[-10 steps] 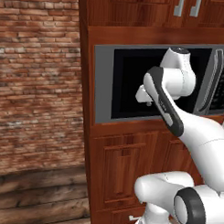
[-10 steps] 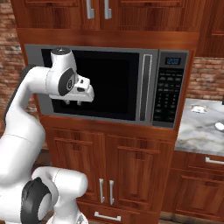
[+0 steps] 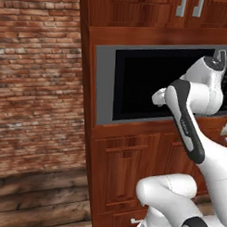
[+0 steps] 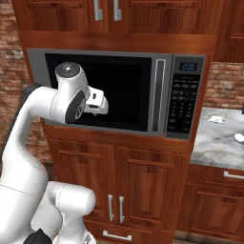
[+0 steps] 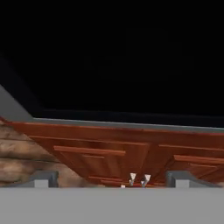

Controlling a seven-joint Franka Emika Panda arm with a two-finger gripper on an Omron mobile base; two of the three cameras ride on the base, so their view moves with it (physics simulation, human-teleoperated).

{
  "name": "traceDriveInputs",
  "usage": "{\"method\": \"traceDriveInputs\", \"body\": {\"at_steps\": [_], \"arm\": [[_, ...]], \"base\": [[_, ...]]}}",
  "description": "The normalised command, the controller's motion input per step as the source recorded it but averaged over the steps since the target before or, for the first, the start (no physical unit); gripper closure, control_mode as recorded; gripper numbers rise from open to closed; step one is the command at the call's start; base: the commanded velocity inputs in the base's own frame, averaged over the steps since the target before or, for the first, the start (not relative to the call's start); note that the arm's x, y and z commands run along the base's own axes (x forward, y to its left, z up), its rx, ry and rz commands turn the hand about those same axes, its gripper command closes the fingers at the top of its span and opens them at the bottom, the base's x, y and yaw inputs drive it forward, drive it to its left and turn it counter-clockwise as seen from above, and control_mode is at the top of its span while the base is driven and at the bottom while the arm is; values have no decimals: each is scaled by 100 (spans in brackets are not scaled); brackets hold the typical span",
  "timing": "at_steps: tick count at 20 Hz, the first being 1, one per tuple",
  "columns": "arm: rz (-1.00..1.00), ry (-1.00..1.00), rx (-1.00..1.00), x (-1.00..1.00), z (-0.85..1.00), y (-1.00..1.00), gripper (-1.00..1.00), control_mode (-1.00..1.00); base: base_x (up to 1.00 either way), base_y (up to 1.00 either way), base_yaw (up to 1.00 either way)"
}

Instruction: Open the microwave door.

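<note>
The wide grey-framed microwave door with its black glass window sits closed, flush in the large grey built-in microwave between reddish-brown wooden cabinets. Its curved silver handle runs beside the black button panel. The white arm's gripper hangs before the window's lower left, jaws apart and empty.

The closed microwave door was set in reddish wooden cabinets, with a brick wall seen alongside.
</note>
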Motion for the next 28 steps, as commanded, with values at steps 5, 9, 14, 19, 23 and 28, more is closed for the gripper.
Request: {"method": "traceDriveInputs", "body": {"at_steps": [5,9,14,19,23,28], "arm": [[0,-20,4,-62,1,-53,-100,-100],[0,-16,0,-59,12,-55,-100,-100],[-2,-16,0,-35,22,-65,-100,-100],[-4,-8,0,-8,47,-80,-100,-100],[-1,-1,0,0,40,-68,-100,-100],[0,-5,0,0,13,-47,-100,-100]], "base": [[0,0,0],[0,0,0],[0,0,0],[0,0,0],[0,0,0],[0,0,0]]}}
